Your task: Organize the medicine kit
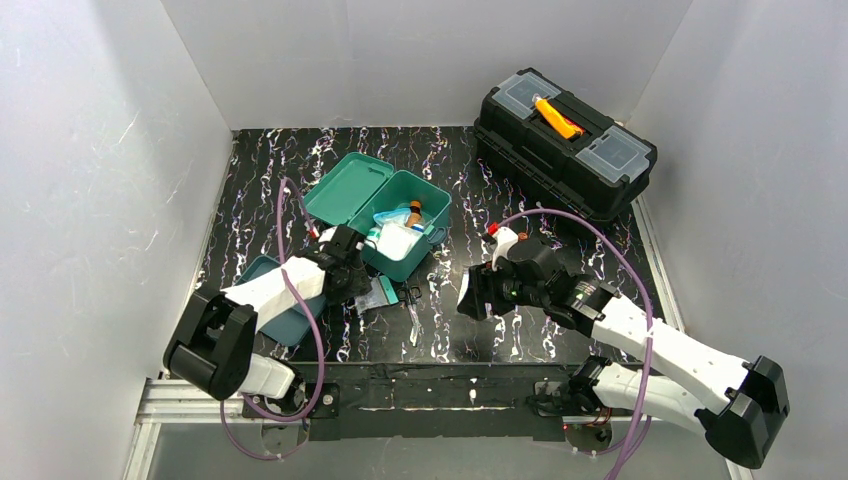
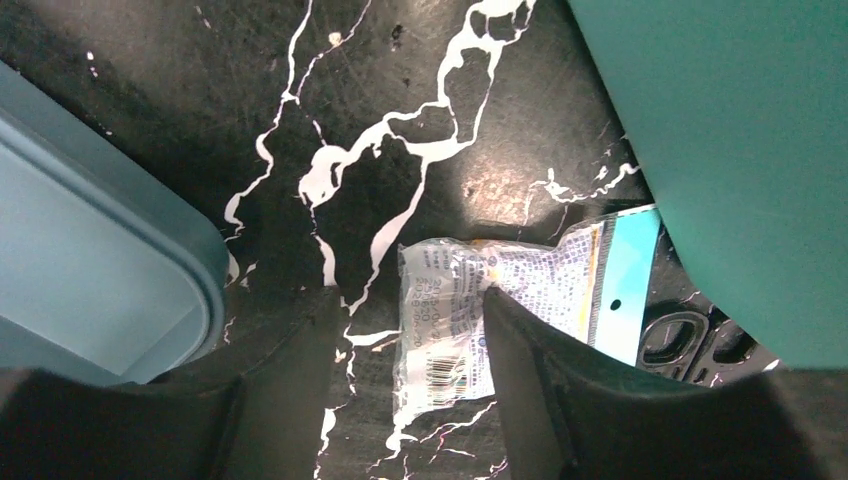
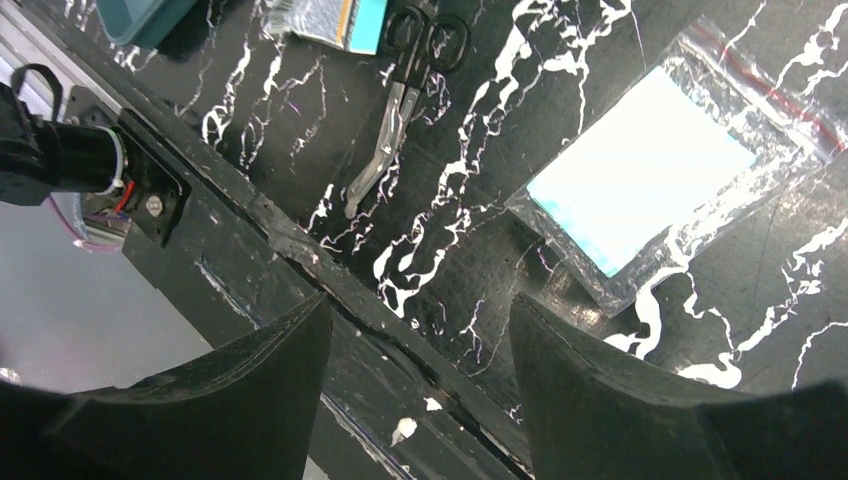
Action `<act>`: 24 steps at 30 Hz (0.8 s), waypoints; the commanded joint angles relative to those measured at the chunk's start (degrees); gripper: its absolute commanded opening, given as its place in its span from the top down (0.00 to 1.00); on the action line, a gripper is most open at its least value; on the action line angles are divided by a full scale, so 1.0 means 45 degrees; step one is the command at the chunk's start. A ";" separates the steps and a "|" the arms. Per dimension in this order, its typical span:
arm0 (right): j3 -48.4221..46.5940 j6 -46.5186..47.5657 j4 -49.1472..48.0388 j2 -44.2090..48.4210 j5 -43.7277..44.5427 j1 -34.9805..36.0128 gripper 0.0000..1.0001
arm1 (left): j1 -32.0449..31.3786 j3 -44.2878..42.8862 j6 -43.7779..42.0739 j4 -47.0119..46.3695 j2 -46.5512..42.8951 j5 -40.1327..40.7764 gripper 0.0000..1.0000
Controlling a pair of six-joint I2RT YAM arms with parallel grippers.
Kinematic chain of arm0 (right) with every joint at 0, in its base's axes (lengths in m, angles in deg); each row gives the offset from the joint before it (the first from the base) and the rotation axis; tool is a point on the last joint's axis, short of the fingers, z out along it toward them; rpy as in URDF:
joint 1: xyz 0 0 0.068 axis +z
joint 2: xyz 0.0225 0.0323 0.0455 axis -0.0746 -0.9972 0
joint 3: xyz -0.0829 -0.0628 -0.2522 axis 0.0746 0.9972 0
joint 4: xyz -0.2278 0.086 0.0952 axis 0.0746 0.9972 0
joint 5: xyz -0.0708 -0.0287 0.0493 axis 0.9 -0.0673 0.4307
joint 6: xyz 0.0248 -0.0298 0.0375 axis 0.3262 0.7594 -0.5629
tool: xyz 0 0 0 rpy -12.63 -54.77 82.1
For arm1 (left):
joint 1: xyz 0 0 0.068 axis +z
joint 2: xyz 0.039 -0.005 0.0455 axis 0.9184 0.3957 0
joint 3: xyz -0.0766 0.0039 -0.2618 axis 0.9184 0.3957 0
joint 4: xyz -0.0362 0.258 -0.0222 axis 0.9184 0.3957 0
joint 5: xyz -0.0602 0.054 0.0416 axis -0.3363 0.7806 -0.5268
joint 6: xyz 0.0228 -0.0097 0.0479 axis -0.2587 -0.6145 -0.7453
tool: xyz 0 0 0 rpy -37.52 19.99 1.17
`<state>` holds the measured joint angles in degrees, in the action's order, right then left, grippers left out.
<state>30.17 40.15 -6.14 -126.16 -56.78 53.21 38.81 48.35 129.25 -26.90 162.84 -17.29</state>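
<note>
The left wrist view is showing a crinkly plastic packet (image 2: 520,280) lying between the parted fingers of the left hand (image 2: 408,300), not squeezed. The right hand (image 3: 418,305) is hanging open, holding nothing. The teal-green plastic medicine kit box (image 1: 348,190) is sitting open on the black white-veined bench (image 1: 450,335), white walls (image 1: 100,150) around, a black plastic toolbox (image 1: 560,150) behind.

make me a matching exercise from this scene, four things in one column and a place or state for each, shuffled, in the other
Things:
1. black toolbox
2. medicine kit
3. printed packet
4. scissors

Places or states:
a. lying flat on the table, black handles
b. lid open, brown bottle inside
c. partly between the fingers of the left end effector
d. far right of the table, lid shut

Pairs: 1-d, 2-b, 3-c, 4-a
</note>
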 commanded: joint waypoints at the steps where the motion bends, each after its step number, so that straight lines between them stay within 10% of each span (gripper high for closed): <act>1: 0.0271 -0.0142 -0.0231 0.0093 -0.0064 0.0080 0.28 | -0.0023 0.1074 -0.0394 0.0254 0.1321 -0.0643 0.52; 24: -0.0077 -0.0526 0.0611 0.0727 0.0011 0.0070 0.29 | -0.0719 0.1547 -0.0733 0.0429 0.1260 -0.1542 1.00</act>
<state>31.40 38.55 -4.35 -124.13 -56.76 53.21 36.74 48.90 126.47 -31.71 164.55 -18.01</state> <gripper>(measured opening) 0.709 0.212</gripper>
